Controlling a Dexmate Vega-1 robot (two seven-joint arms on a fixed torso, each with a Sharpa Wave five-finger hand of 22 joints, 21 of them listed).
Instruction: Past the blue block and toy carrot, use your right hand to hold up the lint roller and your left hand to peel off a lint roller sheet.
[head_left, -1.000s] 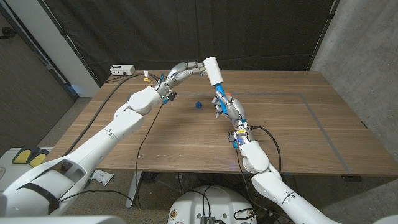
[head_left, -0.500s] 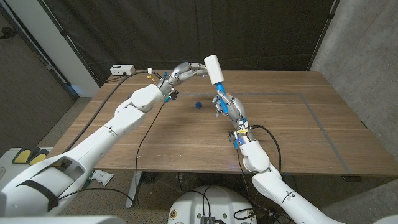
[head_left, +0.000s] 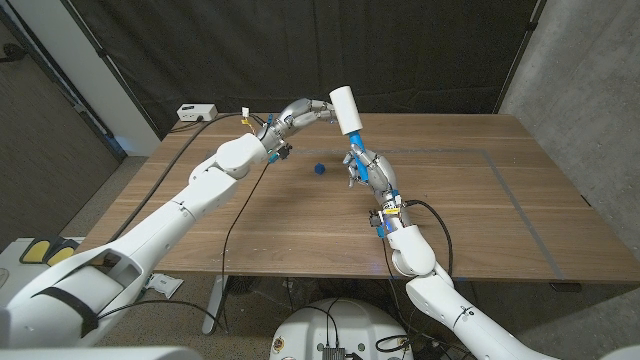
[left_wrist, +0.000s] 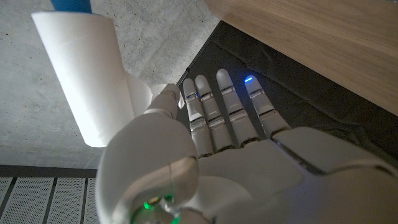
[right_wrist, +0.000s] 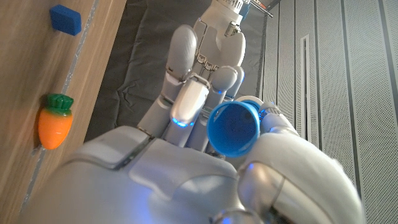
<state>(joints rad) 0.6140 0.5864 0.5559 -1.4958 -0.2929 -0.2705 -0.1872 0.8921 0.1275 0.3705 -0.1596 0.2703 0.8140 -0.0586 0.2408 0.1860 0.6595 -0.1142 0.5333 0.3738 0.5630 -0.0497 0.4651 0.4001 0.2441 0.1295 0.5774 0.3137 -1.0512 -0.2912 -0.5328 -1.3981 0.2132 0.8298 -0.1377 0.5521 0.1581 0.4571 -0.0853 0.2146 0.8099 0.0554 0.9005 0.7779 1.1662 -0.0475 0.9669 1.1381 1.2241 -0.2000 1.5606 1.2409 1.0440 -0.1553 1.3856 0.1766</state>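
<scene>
The right hand (head_left: 368, 170) grips the blue handle of the lint roller (head_left: 345, 110) and holds it up above the far part of the wooden surface (head_left: 300, 225), the white roll at the top and tilted a little toward the robot's left. In the right wrist view the fingers (right_wrist: 186, 106) are wrapped around the handle, whose round blue end (right_wrist: 233, 129) shows between them and the thumb. The left hand (head_left: 305, 110) is raised beside the roll, reaching in from the left, its fingertips right at the white sheet. In the left wrist view the thumb (left_wrist: 163, 99) lies against the side of the roll (left_wrist: 87, 74) while the other fingers (left_wrist: 227, 106) are stretched out straight and close together beside it; whether a sheet edge is pinched cannot be told. A small blue block (head_left: 319, 169) lies on the surface just left of the right hand, below the raised roller. In the right wrist view the blue block (right_wrist: 66, 19) and an orange toy carrot (right_wrist: 53, 122) with a green top lie near each other on the wood. A white box (head_left: 196, 111) with a cable sits at the far left corner.
</scene>
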